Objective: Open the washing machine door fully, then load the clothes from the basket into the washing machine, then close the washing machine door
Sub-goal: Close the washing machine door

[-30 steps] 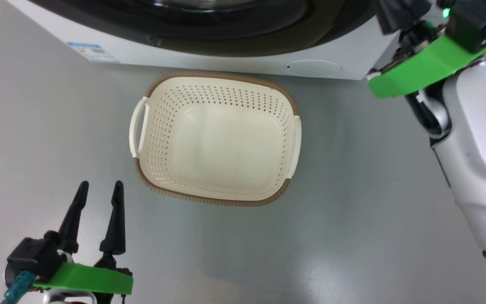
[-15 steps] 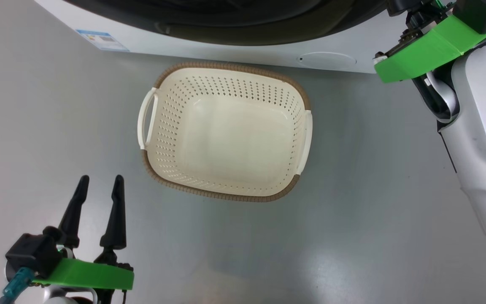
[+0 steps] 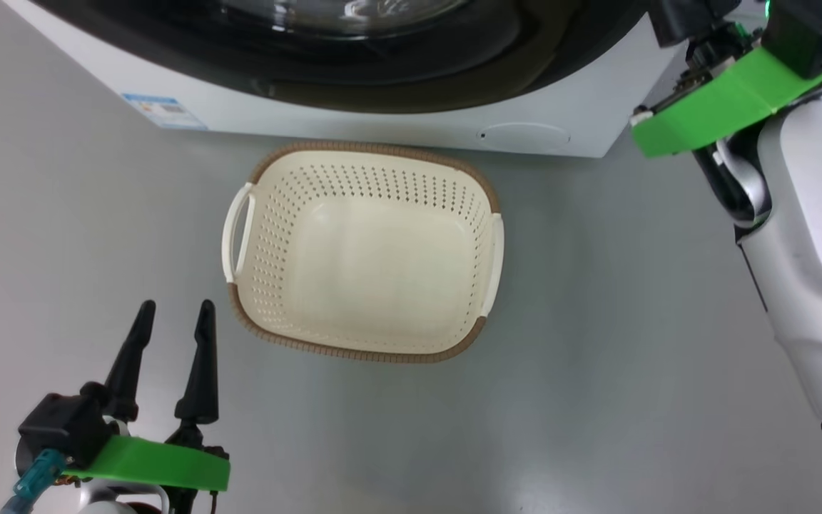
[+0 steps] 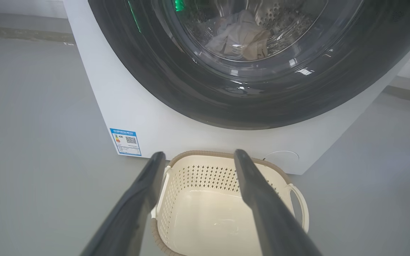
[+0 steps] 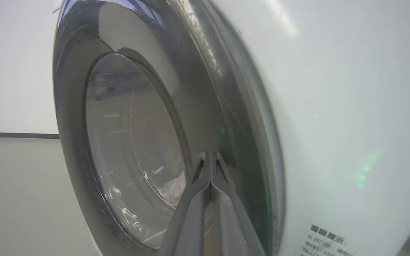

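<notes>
Here the washing machine door (image 4: 226, 103) is shut against the white washing machine (image 3: 382, 118), and the clothes (image 4: 238, 41) lie inside it, seen through the door's glass (image 4: 287, 46). The basket (image 3: 375, 148) stands on the grey floor (image 3: 596, 357) just before the machine. A blue label (image 4: 126, 141) with a small QR code (image 4: 131, 139) sits at the front's lower corner; its writing is too small to read. Black Chinese characters (image 5: 327, 240) on the machine's front are blurred. The left gripper (image 3: 175, 308) hangs near the basket, fingers spread; the right gripper (image 5: 210, 153) has its fingers pressed together at the door's black rim
</notes>
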Available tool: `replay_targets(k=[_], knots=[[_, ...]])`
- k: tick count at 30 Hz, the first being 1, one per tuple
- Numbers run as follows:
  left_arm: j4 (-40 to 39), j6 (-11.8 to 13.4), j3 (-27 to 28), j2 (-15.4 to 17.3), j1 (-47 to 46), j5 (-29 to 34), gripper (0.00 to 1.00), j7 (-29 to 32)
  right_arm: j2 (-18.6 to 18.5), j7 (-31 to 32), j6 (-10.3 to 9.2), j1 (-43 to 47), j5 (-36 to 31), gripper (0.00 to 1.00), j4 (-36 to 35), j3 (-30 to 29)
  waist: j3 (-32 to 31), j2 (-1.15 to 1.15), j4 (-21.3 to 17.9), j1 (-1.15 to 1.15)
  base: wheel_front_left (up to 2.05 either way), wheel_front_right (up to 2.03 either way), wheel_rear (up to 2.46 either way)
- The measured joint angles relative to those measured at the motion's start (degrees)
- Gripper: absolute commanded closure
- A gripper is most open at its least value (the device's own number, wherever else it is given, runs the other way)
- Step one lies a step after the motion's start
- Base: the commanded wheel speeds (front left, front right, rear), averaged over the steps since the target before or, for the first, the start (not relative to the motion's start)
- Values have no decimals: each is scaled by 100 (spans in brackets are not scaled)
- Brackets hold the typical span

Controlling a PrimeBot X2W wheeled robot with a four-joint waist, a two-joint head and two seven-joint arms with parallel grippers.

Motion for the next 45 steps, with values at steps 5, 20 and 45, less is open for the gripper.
replay_targets(k=[5,20,45], knots=[[131,0,1,-3,-33,0,0,0,44,0,-1,455,52,59,-234,4,-286,0,-110,0,0,0,0],[370,0,287,-104,496,109,0,0,93,0,-5,2597,-3,0,-1393,-459,-1457,0,-583,0,0,0,0],[343,0,405,-269,979,219,0,0,502,1,-5,5355,-349,0,-2523,-1805,-2400,0,-1353,0,0,0,0]])
